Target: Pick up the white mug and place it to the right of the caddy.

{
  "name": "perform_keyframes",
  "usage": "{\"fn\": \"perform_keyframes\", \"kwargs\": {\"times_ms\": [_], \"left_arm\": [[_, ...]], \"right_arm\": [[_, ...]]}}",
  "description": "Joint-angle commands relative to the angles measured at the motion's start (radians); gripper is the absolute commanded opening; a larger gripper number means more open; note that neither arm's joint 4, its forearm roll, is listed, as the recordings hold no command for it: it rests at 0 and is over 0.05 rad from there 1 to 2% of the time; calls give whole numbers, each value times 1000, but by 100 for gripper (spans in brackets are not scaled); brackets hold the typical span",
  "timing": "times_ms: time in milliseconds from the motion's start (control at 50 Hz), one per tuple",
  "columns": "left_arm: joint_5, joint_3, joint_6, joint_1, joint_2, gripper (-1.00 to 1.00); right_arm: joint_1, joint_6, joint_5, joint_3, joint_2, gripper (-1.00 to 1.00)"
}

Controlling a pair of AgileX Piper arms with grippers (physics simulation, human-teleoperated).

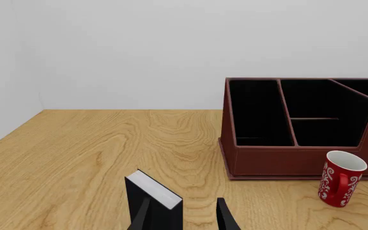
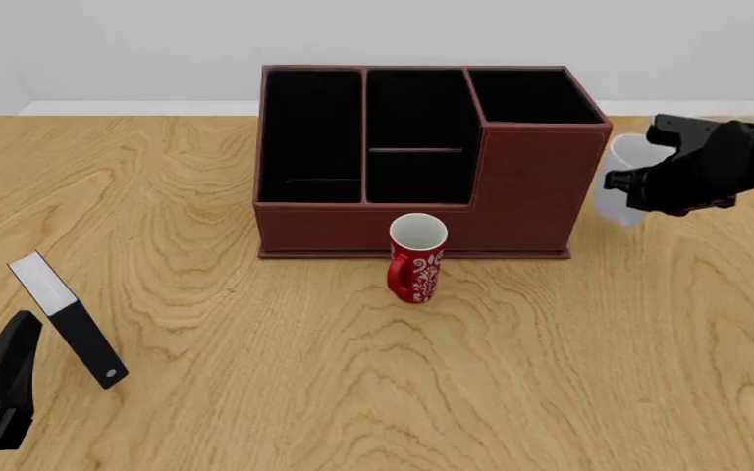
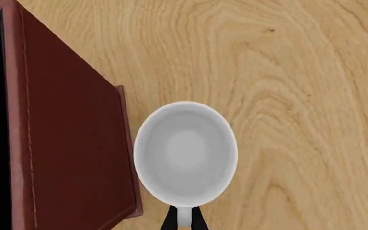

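My right gripper [image 2: 632, 183] is closed on the handle of the white mug [image 2: 620, 182], upright just beside the caddy's [image 2: 416, 211] right wall, near the table's [image 2: 350, 383] right edge. My left gripper [image 1: 184, 215] stands open near the front-left corner, a black-and-white slab [image 2: 66, 319] between its fingers, apparently ungripped.

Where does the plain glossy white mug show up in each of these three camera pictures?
Front view: the plain glossy white mug stands at the right, beside the caddy's right wall, partly behind the right gripper.
Right wrist view: the mug fills the centre, seen from above, its handle between the fingers.
Left wrist view: not in it.
Shared landmark: the large dark red-brown caddy, seen in all three views.
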Motion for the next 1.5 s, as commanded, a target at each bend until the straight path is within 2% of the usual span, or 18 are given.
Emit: {"fn": "perform_keyframes", "kwargs": {"times_ms": [20, 1500], "left_arm": [[0, 0, 0, 0, 0, 100], [0, 0, 0, 0, 0, 100]], "right_arm": [[2, 6, -6, -2, 11, -100], [11, -1, -20, -5, 91, -100]]}}
